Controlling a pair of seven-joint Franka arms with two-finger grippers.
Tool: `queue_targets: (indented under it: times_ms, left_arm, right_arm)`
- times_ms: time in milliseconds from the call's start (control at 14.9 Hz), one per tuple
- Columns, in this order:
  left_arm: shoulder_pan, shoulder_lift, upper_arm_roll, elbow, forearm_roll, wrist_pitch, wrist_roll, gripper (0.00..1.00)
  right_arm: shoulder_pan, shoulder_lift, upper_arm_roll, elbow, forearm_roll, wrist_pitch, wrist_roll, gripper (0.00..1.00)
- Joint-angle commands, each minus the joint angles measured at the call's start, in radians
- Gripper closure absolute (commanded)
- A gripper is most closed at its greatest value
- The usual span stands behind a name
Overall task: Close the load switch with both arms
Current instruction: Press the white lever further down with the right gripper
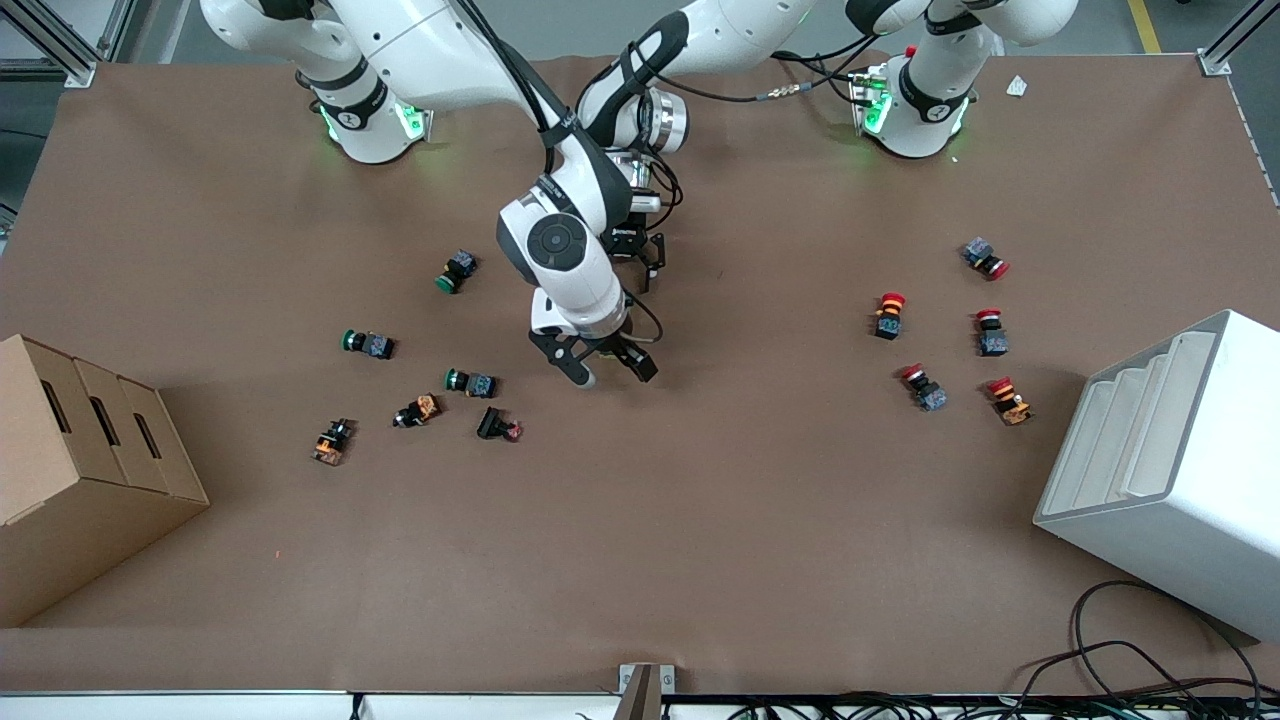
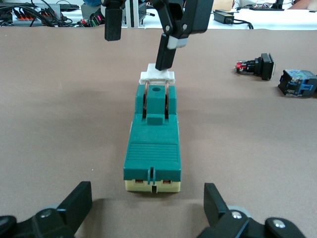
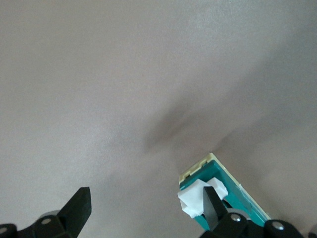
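The load switch [image 2: 152,144] is a dark green block with a cream base and lies on the brown table mid-way between the arms. Its white lever [image 2: 157,76] is at the end away from my left gripper. My left gripper [image 2: 146,198] is open, low at the switch's cream end, with a finger on either side and apart from it. My right gripper [image 3: 146,203] is open; one of its fingers [image 3: 210,201] rests on the white lever [image 3: 195,198]. In the front view the right hand [image 1: 608,370] hides the switch, and the left gripper [image 1: 640,275] is beside it.
Green-capped push buttons [image 1: 458,270] and orange and black ones [image 1: 418,410] lie toward the right arm's end. Red-capped buttons [image 1: 888,315] lie toward the left arm's end. A cardboard box [image 1: 80,470] and a white rack [image 1: 1170,470] stand at the table's ends.
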Motion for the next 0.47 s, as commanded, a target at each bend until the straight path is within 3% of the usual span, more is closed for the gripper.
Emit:
queue_targets:
  times_ms: [0, 402]
  left_arm:
    - [0.000, 0.021, 0.008, 0.016, 0.021, -0.006, -0.020, 0.01]
    - [0.000, 0.021, 0.008, 0.016, 0.021, -0.006, -0.019, 0.01]
  right_arm:
    - [-0.020, 0.030, 0.008, 0.029, 0.002, 0.009, -0.031, 0.00]
    - [-0.022, 0.059, 0.008, 0.045, 0.003, 0.011, -0.035, 0.00]
